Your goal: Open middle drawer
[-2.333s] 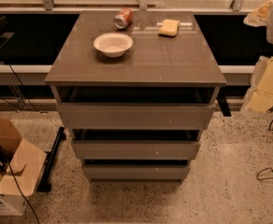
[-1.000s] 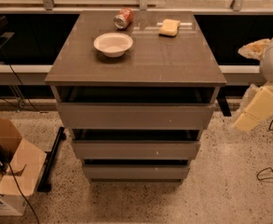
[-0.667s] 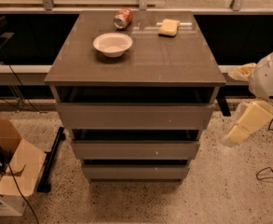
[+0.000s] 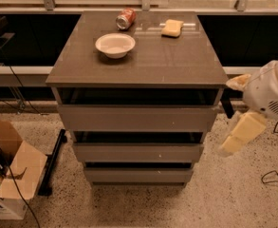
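Nearest you, at the lower left, an open cardboard box [image 4: 10, 175] sits on the speckled floor. A dark cable [image 4: 271, 177] loops on the floor at the lower right.

Drawer stack, bottom up:
- Bottom drawer [image 4: 138, 175]: narrowest-looking front, a dark strip above it.
- The middle drawer [image 4: 138, 152]: second of three, a plain grey-brown front with no handle, directly under the top drawer and above the bottom one. Nothing touches it.
- Top drawer [image 4: 137, 118]: widest-looking front, just under the desk [image 4: 176, 61] surface.

The gripper [image 4: 240, 134] hangs to the right of the stack, level with the gap between the top and middle fronts and clear of the cabinet's right edge. It reads as two separate pale cream fingers pointing down and left. The jaws stand fully open. It holds nothing and touches nothing. The white arm [image 4: 271, 91] body sits above and right of it, at the frame edge.

On the desk top, front to back:
- A white bowl [image 4: 115, 45], left of centre.
- A yellow sponge [image 4: 172, 28], back right.
- A can [image 4: 125, 18] lying on its side, back centre-left.

Change since the earlier frames: the gripper has come down from the upper right edge and moved left, closer to the stack. The drawers, bowl, sponge and can have not moved.
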Tool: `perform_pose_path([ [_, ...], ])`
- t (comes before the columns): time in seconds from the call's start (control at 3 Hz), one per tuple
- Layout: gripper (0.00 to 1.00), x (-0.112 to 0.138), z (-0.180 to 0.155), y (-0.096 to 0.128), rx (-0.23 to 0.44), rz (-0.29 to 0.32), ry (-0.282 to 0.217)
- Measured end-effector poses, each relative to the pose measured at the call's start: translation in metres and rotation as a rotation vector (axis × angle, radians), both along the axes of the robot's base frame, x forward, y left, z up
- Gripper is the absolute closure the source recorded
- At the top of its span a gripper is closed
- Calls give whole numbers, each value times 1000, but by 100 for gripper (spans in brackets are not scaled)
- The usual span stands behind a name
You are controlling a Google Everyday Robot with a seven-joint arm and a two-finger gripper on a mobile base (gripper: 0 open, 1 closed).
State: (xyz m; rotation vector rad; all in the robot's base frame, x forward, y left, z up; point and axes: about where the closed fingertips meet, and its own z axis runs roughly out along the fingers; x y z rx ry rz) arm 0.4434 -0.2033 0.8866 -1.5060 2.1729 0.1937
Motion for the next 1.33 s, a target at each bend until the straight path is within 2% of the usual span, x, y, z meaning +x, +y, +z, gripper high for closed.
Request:
perform_pose_path([
  [0.33,0,0,-59,22,35,2,21],
  [0.67,0,5,-102,37,83,3,28],
  [1.0,0,13,-150,51,156,9,66],
  [1.33,0,20,-198,53,244,-18,119],
])
